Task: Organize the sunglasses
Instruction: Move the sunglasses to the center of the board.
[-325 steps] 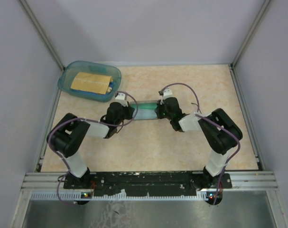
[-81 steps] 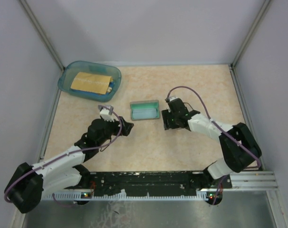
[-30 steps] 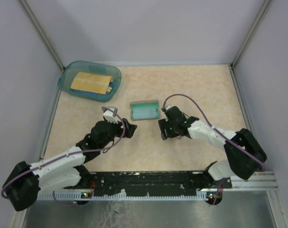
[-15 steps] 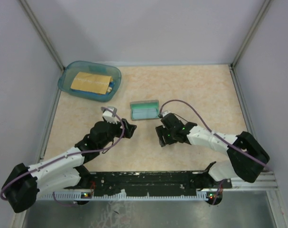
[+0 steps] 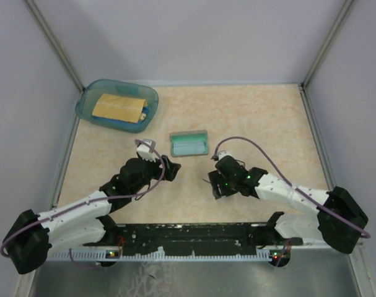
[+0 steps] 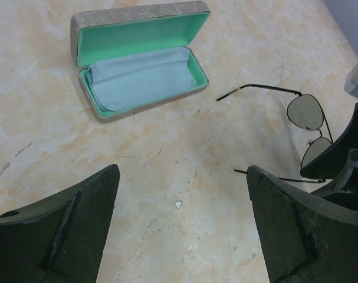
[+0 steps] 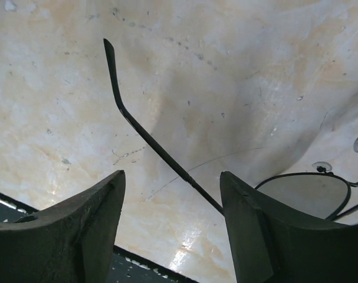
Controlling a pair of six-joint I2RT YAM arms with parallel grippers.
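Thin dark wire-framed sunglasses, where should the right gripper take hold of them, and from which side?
Pinch the slim temple arm close to the lens, from above: the sunglasses lie arms unfolded, and it runs between the open right gripper's fingers.

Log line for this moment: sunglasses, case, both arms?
sunglasses unfolded on table | case open, cloth inside | left fingers open, hovering | right fingers open, straddling one temple
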